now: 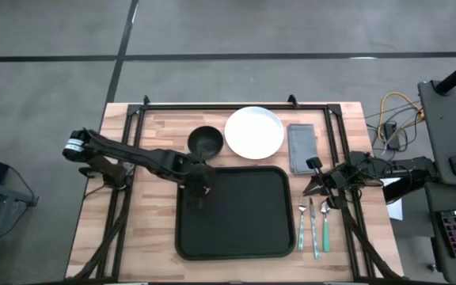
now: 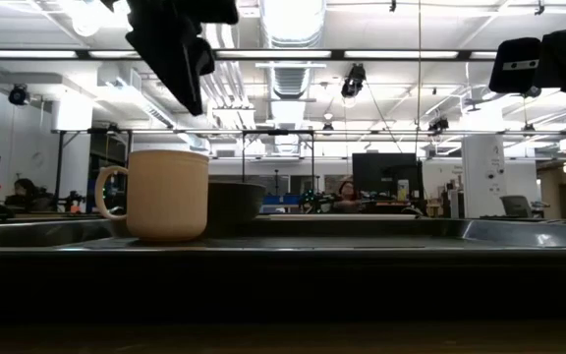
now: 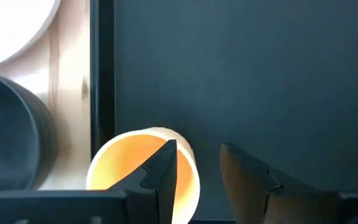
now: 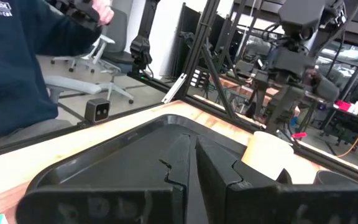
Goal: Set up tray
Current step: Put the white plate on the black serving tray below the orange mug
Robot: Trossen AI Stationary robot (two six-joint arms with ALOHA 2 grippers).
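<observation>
The large black tray (image 1: 244, 226) lies in the middle of the table. A tan mug (image 2: 165, 194) stands upright on the tray's floor near its far left corner, handle toward the left of the low view. My left gripper (image 3: 197, 147) hovers open just above the mug (image 3: 135, 171); one finger is over its mouth and the other is past its rim, over bare tray. In the low view that gripper (image 2: 187, 88) is clear of the mug's rim. My right gripper (image 1: 320, 184) is shut and waits beside the tray's right rim, near the cutlery.
A black bowl (image 1: 205, 141), a white plate (image 1: 254, 132) and a grey napkin (image 1: 301, 147) lie on the wood beyond the tray's far rim. Three pieces of cutlery (image 1: 313, 226) lie right of the tray. A person in dark blue (image 4: 17, 68) shows beyond the table.
</observation>
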